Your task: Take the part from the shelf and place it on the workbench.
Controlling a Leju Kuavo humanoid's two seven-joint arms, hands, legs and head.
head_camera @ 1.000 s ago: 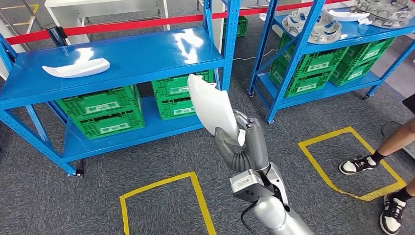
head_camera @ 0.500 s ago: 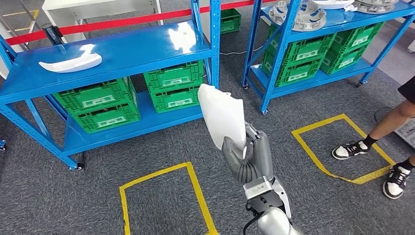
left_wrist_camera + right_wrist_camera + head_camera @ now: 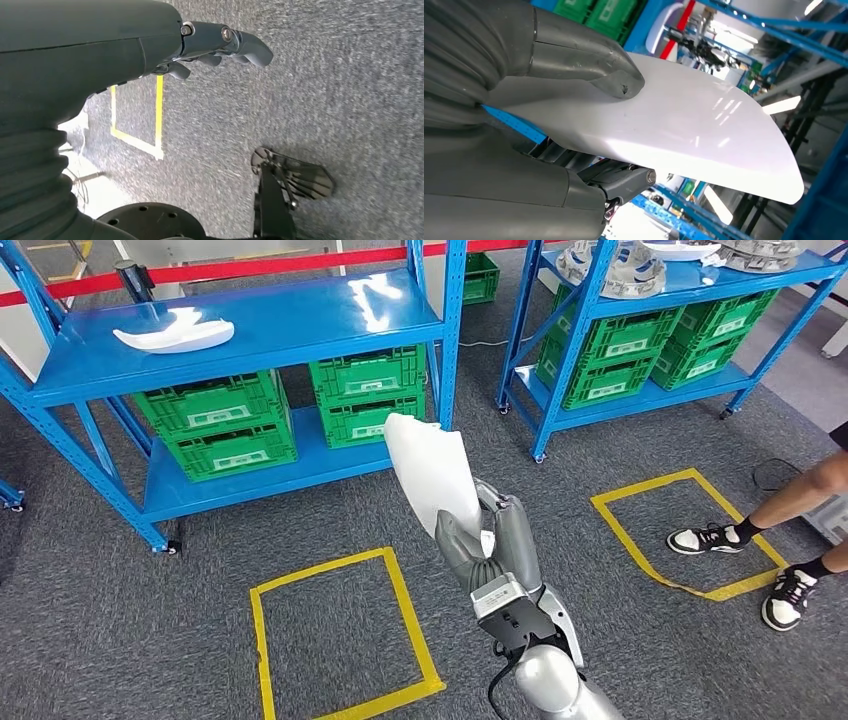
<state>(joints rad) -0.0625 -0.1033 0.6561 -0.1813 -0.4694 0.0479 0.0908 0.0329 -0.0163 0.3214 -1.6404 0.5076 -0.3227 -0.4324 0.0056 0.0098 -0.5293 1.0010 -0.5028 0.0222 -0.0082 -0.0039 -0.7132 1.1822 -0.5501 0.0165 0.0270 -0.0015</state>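
Observation:
My right hand [image 3: 496,540] holds a white curved part [image 3: 432,476] upright above the grey carpet, in front of the left blue shelf [image 3: 290,332]. The right wrist view shows the thumb [image 3: 589,67] pressed on the glossy part [image 3: 689,135], with the fingers under it. A second white part [image 3: 176,333] lies on that shelf's top board, far left. My left hand [image 3: 210,45] hangs over the carpet with its fingers loosely apart, holding nothing.
Green crates [image 3: 215,425] fill the lower boards of both blue shelves. The right shelf [image 3: 560,350] carries grey round parts on top. Two yellow taped squares [image 3: 340,630] [image 3: 690,530] mark the floor. A person's legs and shoes [image 3: 745,535] stand at the right edge.
The camera has shifted, so the shelves and floor marks sit differently in the picture. My right hand keeps the same hold on the white part.

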